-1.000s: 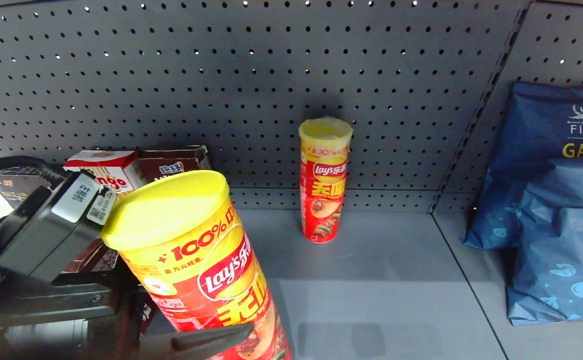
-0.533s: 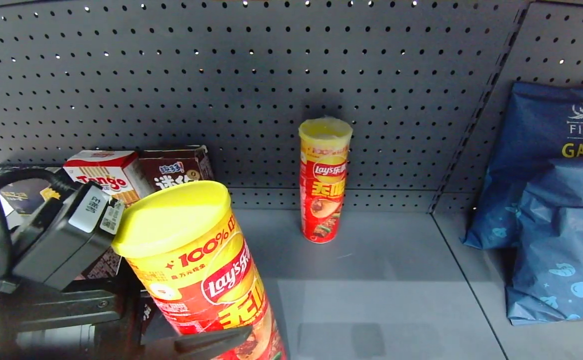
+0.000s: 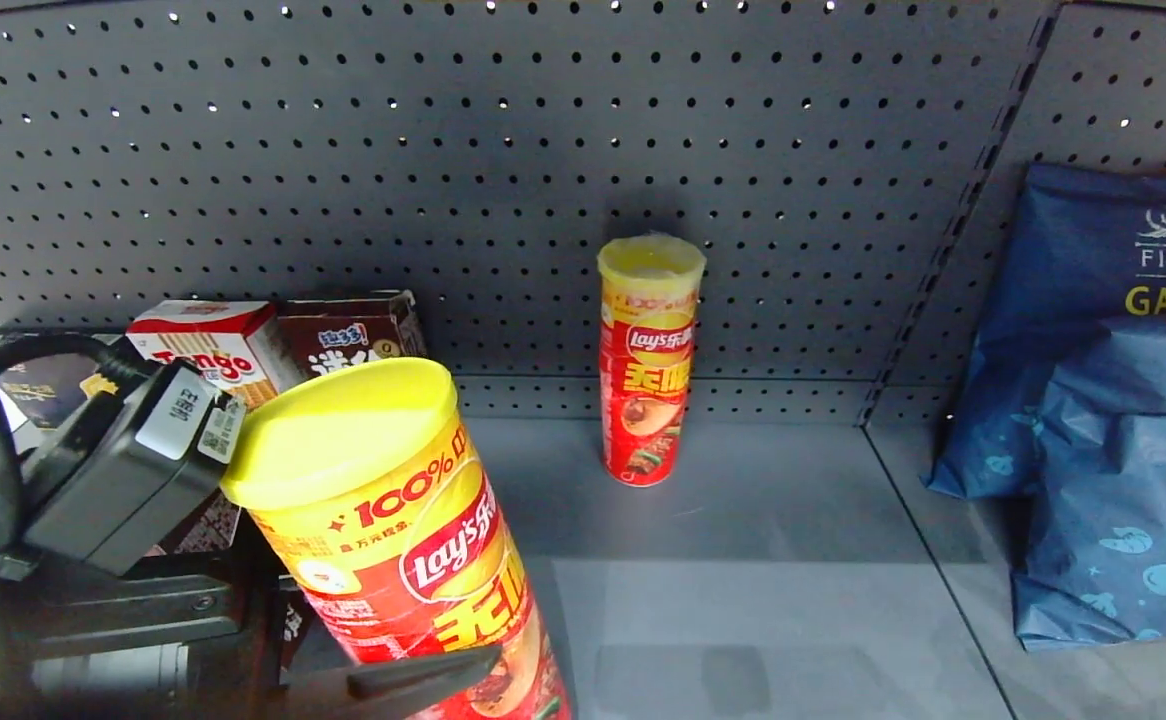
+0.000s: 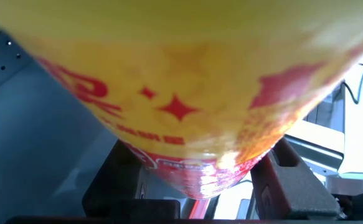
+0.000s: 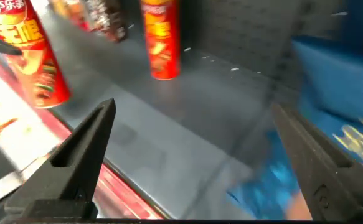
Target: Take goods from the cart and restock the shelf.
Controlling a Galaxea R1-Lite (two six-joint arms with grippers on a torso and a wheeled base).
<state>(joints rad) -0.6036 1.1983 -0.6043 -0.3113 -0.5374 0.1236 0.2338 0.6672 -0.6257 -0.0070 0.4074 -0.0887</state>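
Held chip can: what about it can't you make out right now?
- Head view: held chip can base cut off by bottom edge; shelf contact unknown.
- Left wrist view: can too close, blurred; fingers grip points hidden behind it.
- Right wrist view: can blurred, top cut off by edge.

We see the shelf [image 3: 743, 560] from the head, looking down; left wrist sits tight against held chip can [image 4: 187, 81]; right wrist, out front, shares standing chip can [image 5: 161, 37] [image 3: 646, 370].

Red-and-yellow chip cans [image 3: 646, 380], dark blue bags [image 3: 1093, 400], grey perforated back panel [image 3: 443, 150].
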